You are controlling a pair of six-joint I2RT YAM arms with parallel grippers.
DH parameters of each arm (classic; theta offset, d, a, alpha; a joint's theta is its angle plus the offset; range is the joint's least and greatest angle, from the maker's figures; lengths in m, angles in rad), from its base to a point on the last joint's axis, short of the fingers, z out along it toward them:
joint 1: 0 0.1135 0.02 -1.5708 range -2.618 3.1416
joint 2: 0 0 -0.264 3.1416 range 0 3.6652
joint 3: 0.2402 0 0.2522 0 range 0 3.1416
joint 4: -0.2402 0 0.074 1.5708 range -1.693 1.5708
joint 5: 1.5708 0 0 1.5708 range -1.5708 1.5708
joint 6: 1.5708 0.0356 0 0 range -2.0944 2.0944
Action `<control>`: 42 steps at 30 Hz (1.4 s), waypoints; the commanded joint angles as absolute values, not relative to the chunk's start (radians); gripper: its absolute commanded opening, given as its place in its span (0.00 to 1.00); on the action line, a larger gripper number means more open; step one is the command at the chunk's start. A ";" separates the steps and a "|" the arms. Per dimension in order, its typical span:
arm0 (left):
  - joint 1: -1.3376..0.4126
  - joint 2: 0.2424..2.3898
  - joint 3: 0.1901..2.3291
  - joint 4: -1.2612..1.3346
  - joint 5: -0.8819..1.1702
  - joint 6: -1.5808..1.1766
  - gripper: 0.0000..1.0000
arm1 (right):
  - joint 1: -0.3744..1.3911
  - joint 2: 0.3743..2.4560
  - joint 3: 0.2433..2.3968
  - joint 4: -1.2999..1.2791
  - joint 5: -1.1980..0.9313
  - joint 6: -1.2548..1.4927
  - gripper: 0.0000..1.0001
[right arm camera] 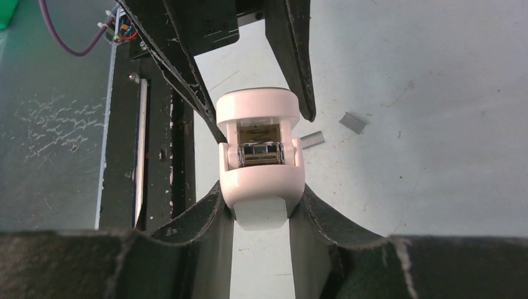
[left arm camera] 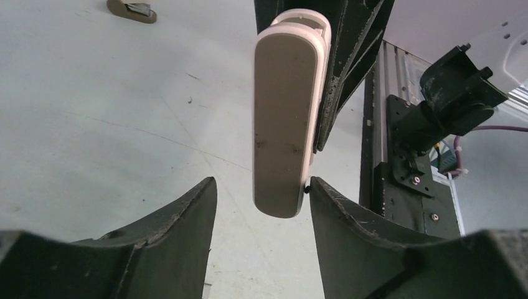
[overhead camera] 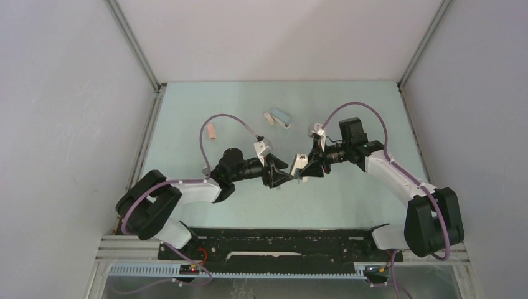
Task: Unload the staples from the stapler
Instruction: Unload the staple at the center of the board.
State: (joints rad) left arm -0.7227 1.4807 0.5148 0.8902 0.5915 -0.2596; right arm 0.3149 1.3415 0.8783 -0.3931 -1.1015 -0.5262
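Note:
My right gripper (right arm camera: 261, 188) is shut on the hinge end of a small white stapler (right arm camera: 258, 107), held above the table; its metal staple channel shows in the open end. In the left wrist view the stapler (left arm camera: 283, 124) hangs lengthwise with its free end between the fingers of my left gripper (left arm camera: 261, 187). One finger (left arm camera: 324, 199) touches the stapler's edge and the other stands apart, so the left gripper is open. Two short grey staples (right arm camera: 353, 122) (right arm camera: 312, 139) lie on the table below. In the top view both grippers meet at mid-table around the stapler (overhead camera: 299, 163).
A pink stapler (overhead camera: 212, 131) lies at the back left, and a blue and white stapler (overhead camera: 278, 116) lies near the back middle. The black base rail (overhead camera: 280, 240) runs along the near edge. White walls close in the table on three sides.

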 commanded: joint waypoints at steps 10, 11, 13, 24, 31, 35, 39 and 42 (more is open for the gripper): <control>-0.727 1.571 0.626 0.930 0.784 -0.243 0.34 | 0.315 1.351 0.928 -0.396 -1.124 -0.560 0.00; -0.727 1.577 0.634 0.917 0.784 -0.243 0.23 | 0.315 1.350 0.928 -0.396 -1.120 -0.561 0.00; -0.716 1.579 0.645 0.889 0.778 -0.233 0.07 | 0.313 1.351 0.927 -0.397 -1.108 -0.566 0.00; -0.637 1.535 0.658 0.792 0.716 -0.180 0.00 | 0.284 1.373 0.929 -0.416 -1.030 -0.611 0.00; -0.678 1.520 0.665 0.794 0.720 -0.273 0.51 | 0.284 1.338 0.928 -0.370 -1.102 -0.514 0.00; -0.666 1.437 0.609 0.802 0.661 -0.307 0.64 | 0.260 1.322 0.928 -0.369 -1.102 -0.505 0.00; -0.621 1.293 0.512 0.803 0.527 -0.345 0.67 | 0.186 1.312 0.943 -0.409 -1.079 -0.512 0.00; -0.599 1.132 0.404 0.783 0.365 -0.345 0.67 | 0.140 1.319 0.990 -0.484 -0.925 -0.529 0.00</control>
State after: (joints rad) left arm -0.6312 1.3090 0.5156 0.7761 0.5793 -0.3149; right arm 0.1959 1.3491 0.8997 -0.4168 -1.0477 -0.5243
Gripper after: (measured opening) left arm 0.668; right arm 0.394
